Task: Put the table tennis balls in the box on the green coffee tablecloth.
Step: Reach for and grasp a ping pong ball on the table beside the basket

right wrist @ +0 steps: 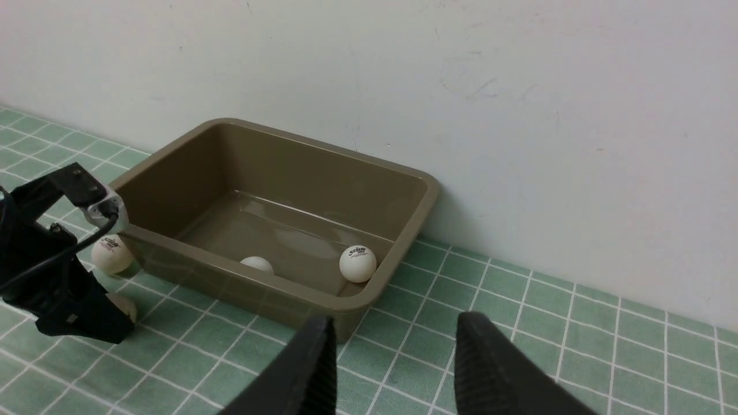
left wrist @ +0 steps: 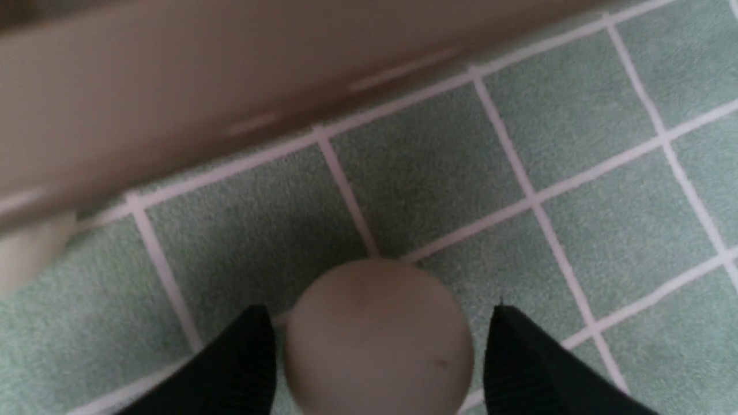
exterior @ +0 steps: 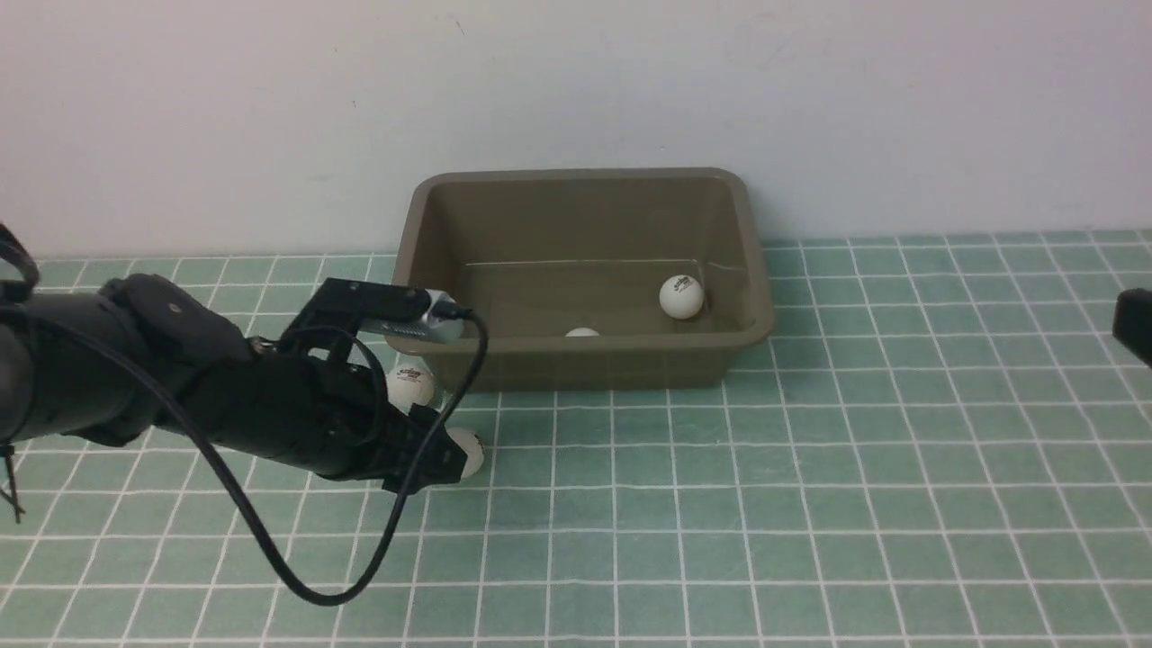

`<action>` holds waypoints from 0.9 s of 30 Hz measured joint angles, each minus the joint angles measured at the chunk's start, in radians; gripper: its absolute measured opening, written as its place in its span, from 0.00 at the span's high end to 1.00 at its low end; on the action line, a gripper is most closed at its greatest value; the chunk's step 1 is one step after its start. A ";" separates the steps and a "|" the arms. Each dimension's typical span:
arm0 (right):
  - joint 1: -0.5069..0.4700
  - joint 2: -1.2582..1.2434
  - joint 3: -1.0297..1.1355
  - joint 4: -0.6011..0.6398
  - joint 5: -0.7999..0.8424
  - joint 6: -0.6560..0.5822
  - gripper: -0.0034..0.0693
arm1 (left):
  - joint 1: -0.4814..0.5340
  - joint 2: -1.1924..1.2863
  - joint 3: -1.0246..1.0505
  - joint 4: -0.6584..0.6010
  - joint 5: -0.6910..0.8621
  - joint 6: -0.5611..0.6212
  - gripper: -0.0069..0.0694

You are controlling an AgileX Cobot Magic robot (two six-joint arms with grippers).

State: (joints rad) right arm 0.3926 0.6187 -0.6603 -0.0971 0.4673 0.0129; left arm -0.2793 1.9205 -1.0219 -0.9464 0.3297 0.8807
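The olive-brown box [exterior: 576,364] stands on the green tablecloth [exterior: 810,495] against the wall. Two table tennis balls lie in it: one at the right [exterior: 681,297], one half hidden behind the front wall [exterior: 582,332]. A third ball [exterior: 409,385] rests on the cloth at the box's front left corner. My left gripper [exterior: 454,459] is low on the cloth with a fourth ball [left wrist: 377,340] between its fingers [left wrist: 519,357], a thin gap on each side. My right gripper [right wrist: 398,323] hovers open and empty to the box's right.
The white wall [exterior: 576,90] runs right behind the box. The left arm's cable [exterior: 297,585] loops down over the cloth in front of the arm. The box's front wall [left wrist: 173,98] stands close beyond the left fingertips.
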 joint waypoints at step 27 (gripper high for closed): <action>0.000 0.000 0.000 0.007 0.022 0.001 0.58 | -0.001 -0.139 -0.070 -0.750 -0.058 1.201 0.45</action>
State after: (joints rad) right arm 0.3926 0.6187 -0.6603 -0.0897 0.4891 0.0142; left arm -0.2806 1.7812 -1.0922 -1.6961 0.2715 2.0814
